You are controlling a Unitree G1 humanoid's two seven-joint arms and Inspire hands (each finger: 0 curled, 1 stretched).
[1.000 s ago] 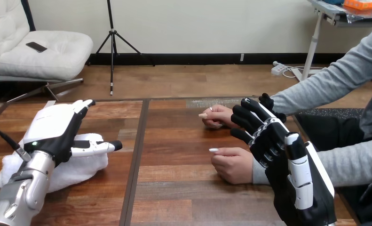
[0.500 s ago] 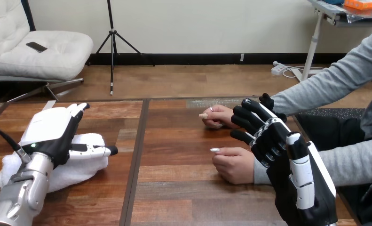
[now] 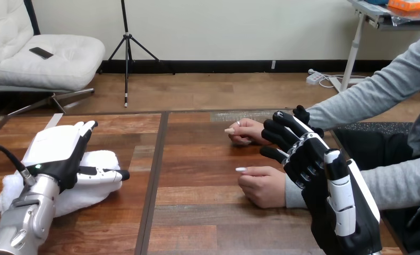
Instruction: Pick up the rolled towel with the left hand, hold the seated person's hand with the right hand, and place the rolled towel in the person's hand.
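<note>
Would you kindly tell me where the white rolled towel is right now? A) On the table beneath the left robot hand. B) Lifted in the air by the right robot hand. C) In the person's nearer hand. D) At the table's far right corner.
A: the rolled towel lies on the table at the view's left, with the left robot hand spread over it, fingers straight.

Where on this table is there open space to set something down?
The table is bare down its middle, from far edge to near edge, between the towel and the person's far hand and near hand. Crowded: the left side, where the left robot hand is over the towel, and the right side, where the right robot hand is beside both hands.
</note>
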